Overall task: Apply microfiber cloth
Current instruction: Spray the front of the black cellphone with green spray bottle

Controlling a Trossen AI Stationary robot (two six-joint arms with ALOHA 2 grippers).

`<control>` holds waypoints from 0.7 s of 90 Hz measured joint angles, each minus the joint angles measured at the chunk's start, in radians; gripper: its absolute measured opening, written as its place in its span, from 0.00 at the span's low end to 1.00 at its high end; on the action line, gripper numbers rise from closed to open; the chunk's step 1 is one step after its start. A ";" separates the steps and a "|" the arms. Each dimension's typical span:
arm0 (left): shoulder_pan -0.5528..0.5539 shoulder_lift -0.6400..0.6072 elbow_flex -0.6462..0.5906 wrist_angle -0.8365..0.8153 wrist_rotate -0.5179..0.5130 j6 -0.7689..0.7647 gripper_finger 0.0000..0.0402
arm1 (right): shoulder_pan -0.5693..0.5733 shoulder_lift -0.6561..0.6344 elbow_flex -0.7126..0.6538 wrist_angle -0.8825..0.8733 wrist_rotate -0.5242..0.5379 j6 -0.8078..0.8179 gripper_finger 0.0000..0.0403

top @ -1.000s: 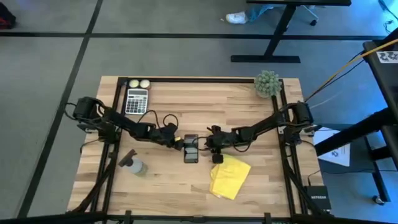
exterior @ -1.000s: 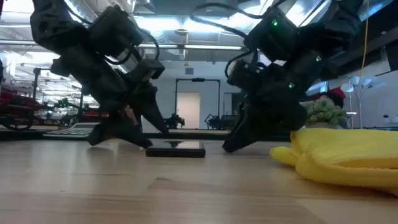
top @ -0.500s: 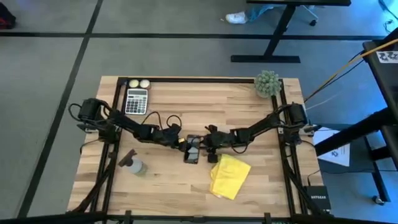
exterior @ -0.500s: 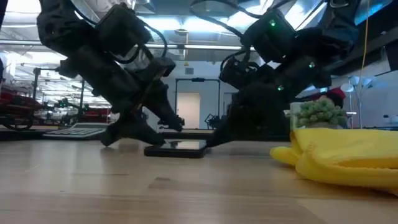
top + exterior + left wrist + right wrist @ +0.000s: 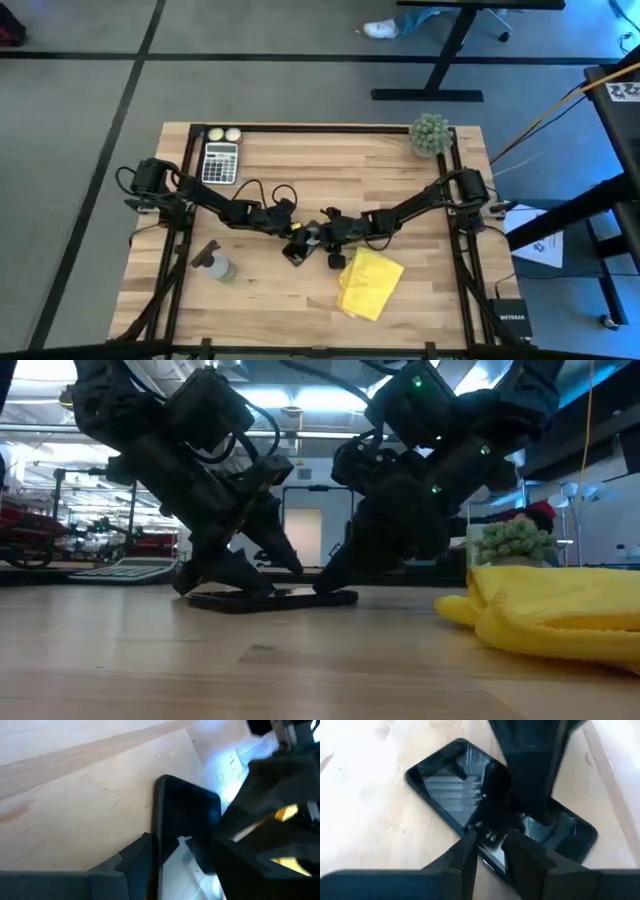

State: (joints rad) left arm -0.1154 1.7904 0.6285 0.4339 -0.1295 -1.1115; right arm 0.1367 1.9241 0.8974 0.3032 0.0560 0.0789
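My left tool (image 5: 292, 243) and right tool (image 5: 322, 240) both press on the flat black glass smartphone (image 5: 270, 597) at mid-frame; I cannot tell how far either is parted. The bright yellow microfiber cloth (image 5: 368, 283) lies untouched, lower right on the wooden counter (image 5: 330, 165). Pushing unevenly, I risk skidding the phone or colliding tools.

phone (image 5: 296, 250) — slid and rotated, now askew | both grippers — moved closer over the phone, nearer each other
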 joint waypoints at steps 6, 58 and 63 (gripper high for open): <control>-0.001 0.000 0.000 -0.001 0.004 0.015 0.44 | -0.002 -0.037 0.000 -0.064 0.000 0.022 0.23; 0.000 0.000 -0.002 0.006 0.028 0.023 0.44 | 0.028 -0.008 -0.019 -0.119 0.122 0.207 0.23; -0.001 0.000 -0.002 0.006 0.036 0.021 0.44 | 0.024 -0.007 -0.021 -0.104 0.127 0.205 0.23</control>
State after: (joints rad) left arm -0.1163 1.7901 0.6262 0.4399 -0.0935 -1.0909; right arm 0.1611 1.9174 0.8768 0.1990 0.1833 0.2842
